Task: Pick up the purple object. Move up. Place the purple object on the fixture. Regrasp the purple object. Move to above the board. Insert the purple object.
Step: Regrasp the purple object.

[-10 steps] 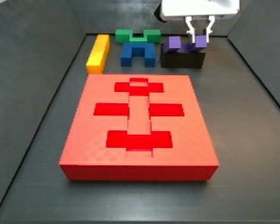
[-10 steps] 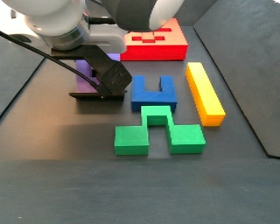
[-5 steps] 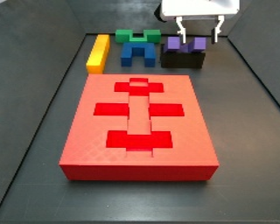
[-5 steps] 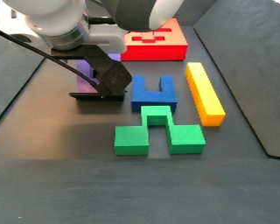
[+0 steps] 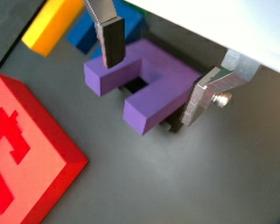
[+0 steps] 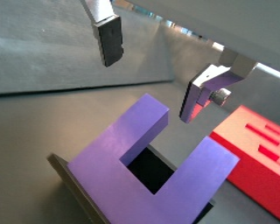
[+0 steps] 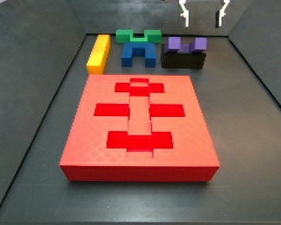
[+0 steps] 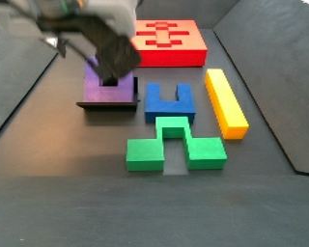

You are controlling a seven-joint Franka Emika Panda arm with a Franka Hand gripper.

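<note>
Dark flooring fills a side view, where I see my gripper [image 7: 204, 12] well above the purple object [image 7: 186, 43], which sits on the fixture [image 7: 184, 60] beyond the board [image 7: 140, 126]. In both wrist views the fingers [image 5: 108, 38] [image 6: 108, 40] stand spread wide, holding nothing, clear of the purple object [image 5: 149, 85] [image 6: 156, 164].

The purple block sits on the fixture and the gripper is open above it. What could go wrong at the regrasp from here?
1. The purple object rests tilted on the fixture; if the open gripper closes off-centre, the block may twist or slip in the fingers.
2. A skewed grip would likely carry over to the board, where its recessed cut-outs leave little room for error.
3. The blue block stands close beside the fixture; a sideways approach might bump it.
</note>
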